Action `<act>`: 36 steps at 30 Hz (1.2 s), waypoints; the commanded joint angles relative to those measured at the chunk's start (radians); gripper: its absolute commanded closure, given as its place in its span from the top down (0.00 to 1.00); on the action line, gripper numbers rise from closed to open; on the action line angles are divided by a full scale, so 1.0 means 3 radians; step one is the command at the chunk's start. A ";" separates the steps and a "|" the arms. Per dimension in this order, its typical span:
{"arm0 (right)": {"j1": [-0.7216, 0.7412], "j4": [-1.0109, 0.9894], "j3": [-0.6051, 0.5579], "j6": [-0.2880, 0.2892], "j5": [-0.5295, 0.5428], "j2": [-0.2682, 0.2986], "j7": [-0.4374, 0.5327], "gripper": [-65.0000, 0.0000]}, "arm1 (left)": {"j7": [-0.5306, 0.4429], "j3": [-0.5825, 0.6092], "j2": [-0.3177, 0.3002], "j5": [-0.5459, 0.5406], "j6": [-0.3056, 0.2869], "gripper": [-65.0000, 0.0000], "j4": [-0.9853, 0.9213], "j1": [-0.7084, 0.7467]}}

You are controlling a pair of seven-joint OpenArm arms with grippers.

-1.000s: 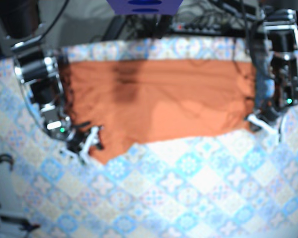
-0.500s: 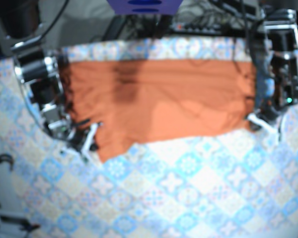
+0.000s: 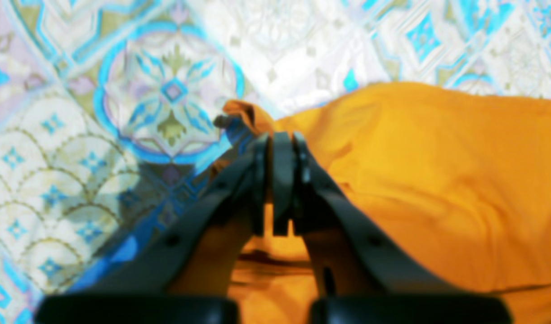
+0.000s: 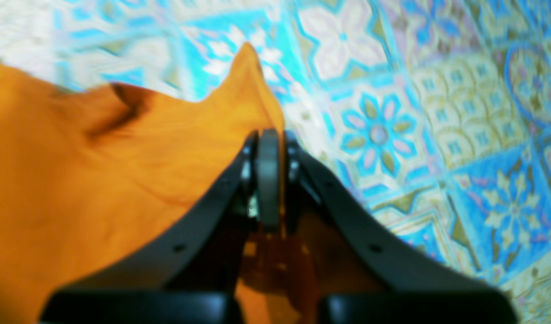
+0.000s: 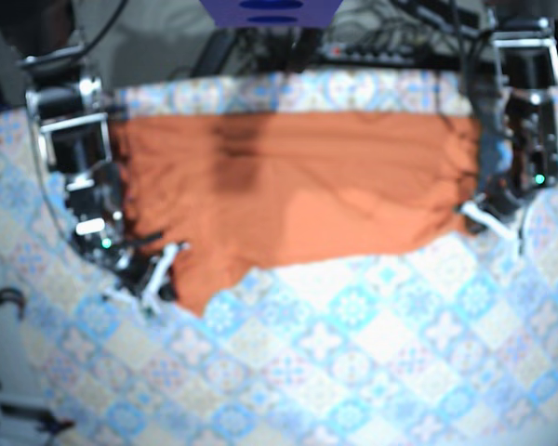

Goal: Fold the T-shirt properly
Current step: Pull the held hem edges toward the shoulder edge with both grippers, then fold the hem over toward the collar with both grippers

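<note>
**Operator:** Now, where is the T-shirt [image 5: 298, 190] located?

**Technician:** It is spread flat on the patterned tabletop [image 5: 353, 353], in the far half as the base view shows it. It forms a wide orange band. Its near edge runs unevenly, and one corner dips toward the camera on that view's left side.

**Operator:** State of the left gripper [image 3: 279, 139]?

**Technician:** Its jaws are clenched on the T-shirt. The left wrist view shows them closed with no gap, and a small bunch of orange fabric protrudes past the tips. In the base view this gripper sits at the shirt's near corner on the right side.

**Operator:** And the right gripper [image 4: 268, 135]?

**Technician:** Its jaws are likewise clamped on the T-shirt. The right wrist view shows a pointed peak of cloth standing just beyond the tips. In the base view this gripper sits at the dipping corner on the left side.

**Operator:** Anything else in the frame?

**Technician:** Dark cables [image 5: 391, 42] lie beyond the far edge of the tabletop. The base view is blurred, so finer detail cannot be read.
</note>
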 commanded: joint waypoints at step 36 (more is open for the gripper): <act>-0.1449 0.1506 0.1119 -0.0021 0.0034 0.0231 -0.0118 0.00 | -0.0218 -0.0022 -0.0493 -0.0031 -0.0269 0.00 0.0523 0.0397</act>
